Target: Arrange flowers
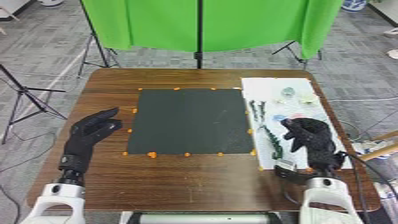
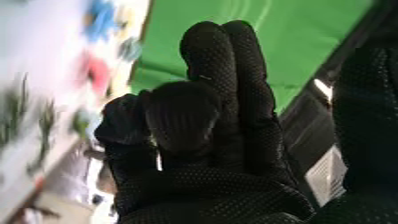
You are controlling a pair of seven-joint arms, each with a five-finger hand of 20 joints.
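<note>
"Where's the right hand (image 1: 308,137)?"

"Over the white sheet (image 1: 266,89) on the right side of the tabletop (image 1: 200,185). Its fingers are loose and parted, some straight and some bent, and I can't see anything in its grasp."

"And the left hand (image 1: 89,131)?"

"Over the left side, beside the dark sheet (image 1: 191,120). Relaxed, with the thumb apart from the fingers, and nothing in it."

"So where are the flowers?"

"On the white sheet. A pale blue-green flower (image 1: 288,92) is toward the far end, a pale yellowish flower (image 1: 308,99) sits a bit nearer and to the right, and a blue flower (image 1: 280,118) is just beyond the right hand. In the wrist view there's a pinkish-red flower (image 2: 96,70) too, but it's blurred."

"Any greenery?"

"Two short sprigs (image 1: 253,110) lie side by side along the left part of the white sheet. A longer, leafy sprig (image 1: 273,142) is nearer the robot, to the left of the right hand."

"What's on the dark sheet's edges?"

"Orange bits (image 1: 152,155), dotted around it. It lies flat in the middle of the tabletop, and a green cloth (image 1: 151,25) hangs beyond the far edge."
</note>
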